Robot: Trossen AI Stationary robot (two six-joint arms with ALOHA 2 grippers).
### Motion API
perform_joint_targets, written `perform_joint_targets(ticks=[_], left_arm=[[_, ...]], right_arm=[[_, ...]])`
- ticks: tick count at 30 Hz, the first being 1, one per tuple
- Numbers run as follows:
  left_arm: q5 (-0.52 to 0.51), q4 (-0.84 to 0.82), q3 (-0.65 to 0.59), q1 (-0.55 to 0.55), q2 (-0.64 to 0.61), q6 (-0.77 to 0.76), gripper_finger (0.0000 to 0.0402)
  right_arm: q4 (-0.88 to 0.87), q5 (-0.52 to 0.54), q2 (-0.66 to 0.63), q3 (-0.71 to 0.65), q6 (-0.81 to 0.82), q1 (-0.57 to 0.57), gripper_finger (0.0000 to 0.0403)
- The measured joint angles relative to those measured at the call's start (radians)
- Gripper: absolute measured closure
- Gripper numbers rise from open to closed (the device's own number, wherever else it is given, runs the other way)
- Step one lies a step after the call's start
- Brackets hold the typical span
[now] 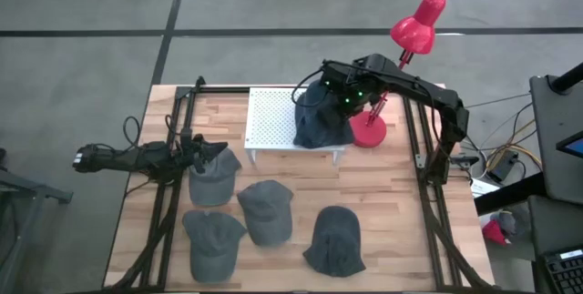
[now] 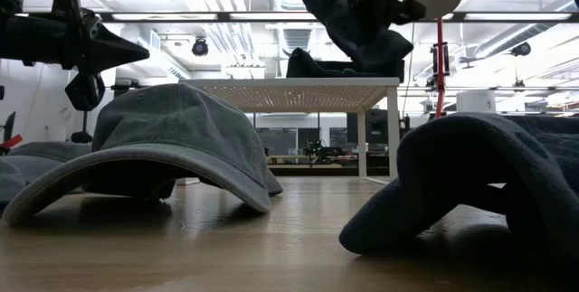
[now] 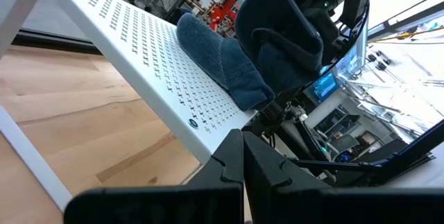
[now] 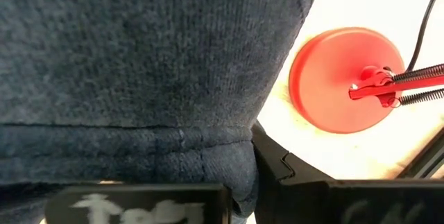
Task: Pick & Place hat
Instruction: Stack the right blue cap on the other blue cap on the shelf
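Four caps point(image 1: 265, 210) lie on the wooden counter point(image 1: 392, 185). The right claw point(image 1: 330, 89) grips a dark hat point(image 1: 321, 121) over the white rack point(image 1: 273, 119). The left claw point(image 1: 211, 150) is clenched, empty.

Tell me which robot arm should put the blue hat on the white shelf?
The right arm, probably. Its fingers already hold the dark blue hat above the white shelf. The left gripper sits shut, off by the gray caps.

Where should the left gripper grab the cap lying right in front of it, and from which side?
Probably the crown of the nearest cap, from straight above. It rests brim-down on the table, its domed crown bulging upward as loose fabric to pinch, while the brim edge lies flush against the wood. The left gripper, fingers together, sits at the cap's far edge.
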Motion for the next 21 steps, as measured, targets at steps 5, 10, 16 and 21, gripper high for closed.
perform_joint_targets(ticks=[5,10,16,21], left_arm=[[-0.003,0.0,0.0,0.0,0.0,0.001,0.0401],[-0.003,-0.001,0.0,0.0,0.0,0.001,0.0401],[-0.003,-0.001,0.0,0.0,0.0,0.004,0.0401],[-0.003,-0.001,0.0,0.0,0.0,0.021,0.0401]], right_arm=[[0.001,-0.001,0.023,0.0,-0.01,-0.008,0.0381],[0.002,-0.001,0.023,0.013,-0.008,-0.026,0.0345],[0.004,0.0,0.021,0.05,0.011,-0.045,0.0306],[0.006,0.0,0.021,0.052,0.012,-0.046,0.0287]])
